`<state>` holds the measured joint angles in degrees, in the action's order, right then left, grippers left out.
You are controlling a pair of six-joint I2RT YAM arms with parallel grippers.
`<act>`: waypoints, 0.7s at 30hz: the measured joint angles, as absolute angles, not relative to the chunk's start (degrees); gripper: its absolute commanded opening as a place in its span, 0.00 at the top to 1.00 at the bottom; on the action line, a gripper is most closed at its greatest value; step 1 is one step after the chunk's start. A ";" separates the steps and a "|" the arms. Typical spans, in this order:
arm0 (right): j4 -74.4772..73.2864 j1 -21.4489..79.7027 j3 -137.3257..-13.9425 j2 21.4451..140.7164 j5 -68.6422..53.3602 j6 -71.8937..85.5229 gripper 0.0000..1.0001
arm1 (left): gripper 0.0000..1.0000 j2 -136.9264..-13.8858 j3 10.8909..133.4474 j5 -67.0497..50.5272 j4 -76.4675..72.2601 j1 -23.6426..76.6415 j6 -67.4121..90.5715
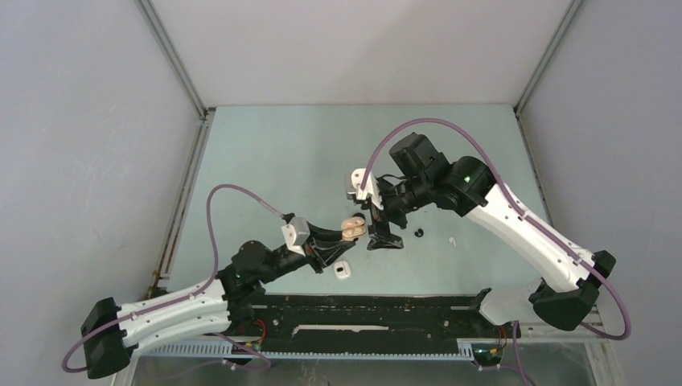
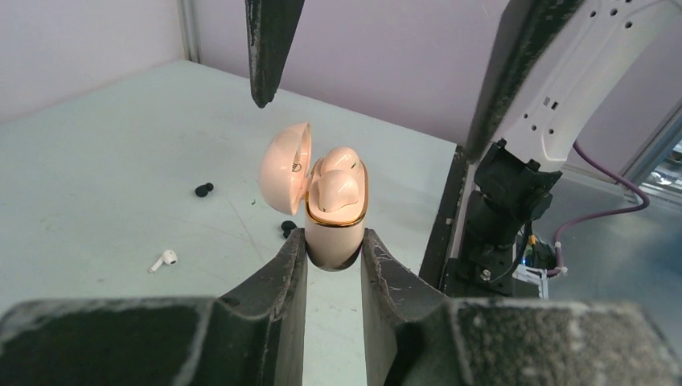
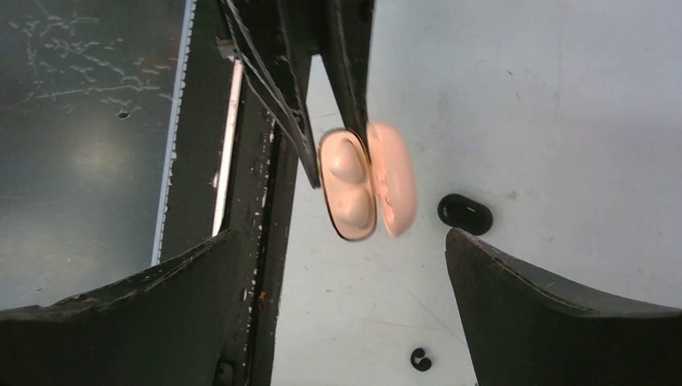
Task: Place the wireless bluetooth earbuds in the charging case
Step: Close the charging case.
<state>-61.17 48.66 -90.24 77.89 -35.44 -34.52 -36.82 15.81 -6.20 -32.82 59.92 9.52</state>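
Pink charging case (image 2: 333, 238), one, lid open, is being clamped at its base by the left gripper (image 2: 334, 251); two pink earbuds (image 2: 338, 186) are being carried seated inside. The right gripper (image 3: 339, 238) is being held wide open, empty, over it. On the table (image 2: 96, 145): one white earbud (image 2: 164, 259), two small black pieces (image 2: 203, 190); lid mark unreadable.

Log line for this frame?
left hand: shut on pink oval charging case, lid open | two pink earbuds seated | right hand: open above case
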 measured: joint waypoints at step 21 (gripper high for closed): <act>-63.79 51.90 -88.79 73.08 -35.97 -35.35 0.01 | 1.00 -38.72 17.12 0.14 -31.16 60.18 10.52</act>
<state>-63.79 51.90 -88.79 73.08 -35.97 -35.35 -38.72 17.12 0.14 -31.16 60.18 10.52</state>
